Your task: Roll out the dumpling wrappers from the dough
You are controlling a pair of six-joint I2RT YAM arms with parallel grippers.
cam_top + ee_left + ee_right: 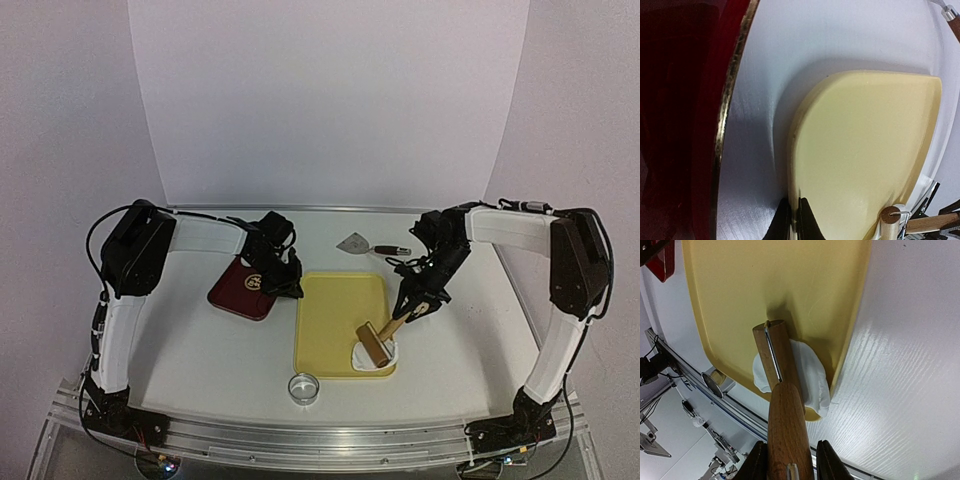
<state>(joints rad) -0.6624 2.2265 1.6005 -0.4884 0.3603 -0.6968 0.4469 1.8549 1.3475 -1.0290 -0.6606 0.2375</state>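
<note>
The dough (377,356) is a thin white sheet in the near right corner of the yellow tray (335,310), lapping over its rim. A wooden roller (375,342) lies on it. My right gripper (415,305) is shut on the roller's handle (787,425); the roller head (772,352) presses on the dough (812,372). My left gripper (290,285) is shut on the tray's left rim (794,170), with its jaws pinching the edge. No round dumpling wrappers show in any view.
A dark red plate (240,290) lies left of the tray, under my left arm, and fills the left of the left wrist view (680,125). A shiny ring cutter (303,387) stands near the table's front edge. A scraper (358,243) lies behind the tray.
</note>
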